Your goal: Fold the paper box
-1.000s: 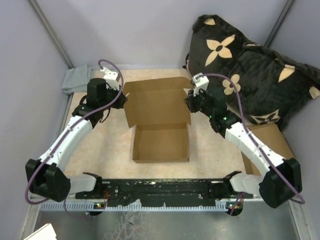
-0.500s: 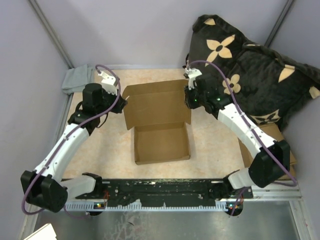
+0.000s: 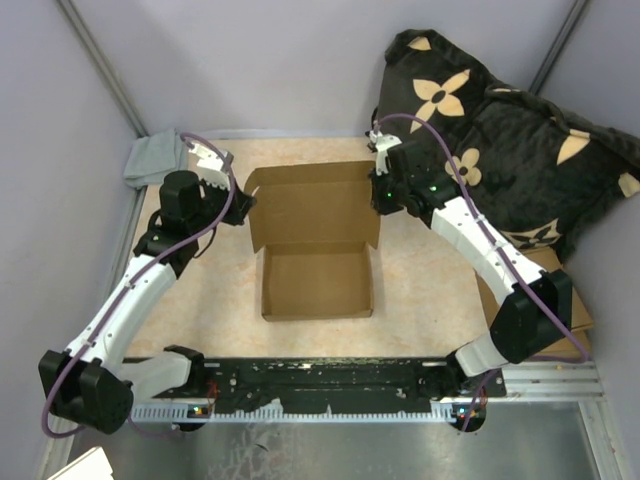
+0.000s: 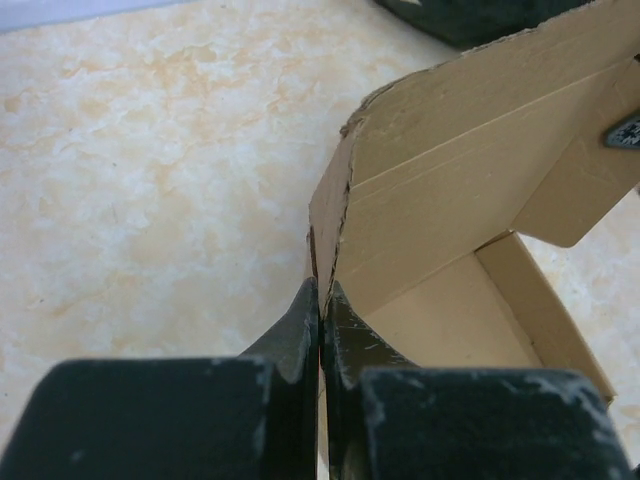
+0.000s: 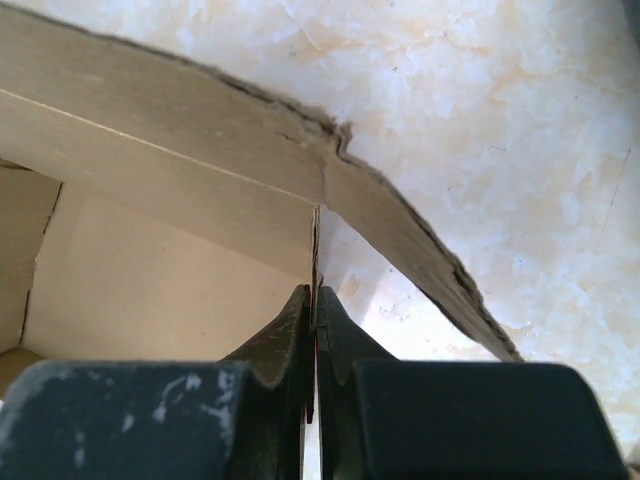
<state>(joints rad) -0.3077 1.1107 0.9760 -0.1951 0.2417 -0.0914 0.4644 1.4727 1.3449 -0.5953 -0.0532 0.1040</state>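
- The paper box (image 3: 315, 250) hangs over the middle of the worktop (image 3: 200, 290), between my two arms.
- Its near part is a shallow open tray (image 3: 315, 285) held up off the worktop by the lid, walls up on all four sides.
- Its far part is the lid panel (image 3: 315, 205), joined to the tray's far wall and raised off the worktop, inner face showing to the top camera.
- A short side flap (image 3: 255, 185) bends off the lid's left edge, and another (image 3: 374, 190) bends off the right edge.
- Left jaws: closed tight on the left flap. In the left wrist view the fingertips (image 4: 300, 330) pinch the cardboard edge (image 4: 330, 230) with no gap showing.
- Right jaws: also closed tight, on the right flap. In the right wrist view the fingertips (image 5: 285, 335) meet on a thin cardboard sheet seen edge-on (image 5: 316, 250).
- Both flaps are held clear of the worktop.
- Left arm (image 3: 130, 290) reaches in from the near left, right arm (image 3: 480, 250) from the near right.
- A grey cloth (image 3: 155, 160) lies at the far left corner, well apart from the box.
- A dark cushion with tan flower shapes (image 3: 520, 150) fills the far right corner.
- A stack of flat brown cardboard (image 3: 570, 300) lies at the right edge, partly hidden under my right arm.
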